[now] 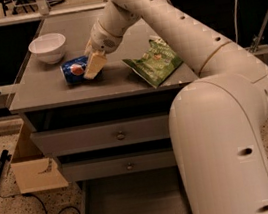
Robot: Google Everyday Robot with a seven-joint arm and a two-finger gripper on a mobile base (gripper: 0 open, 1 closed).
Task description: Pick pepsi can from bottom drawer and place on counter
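- On the counter (46, 95), near its front left part, the pepsi can (72, 71) lies on its side, its round red-and-white logo facing the camera.
- The hand (93, 67) is right at the can's right end, with a tan pad lying across the blue metal; whether it is clamped on the can or loose cannot be told from this view.
- The white arm (162, 28) reaches in from the right, over the counter's middle.
- A white bowl (47, 46) stands upright behind the can, apart from it, towards the back left corner.
- A green chip bag (154, 61) lies flat to the right of the hand, near the front edge.
- Below the two knobbed drawers (120, 135), the bottom drawer (134, 205) is pulled out and shows a plain grey floor.
- A cardboard box (35, 170) sits on the floor left of the cabinet.
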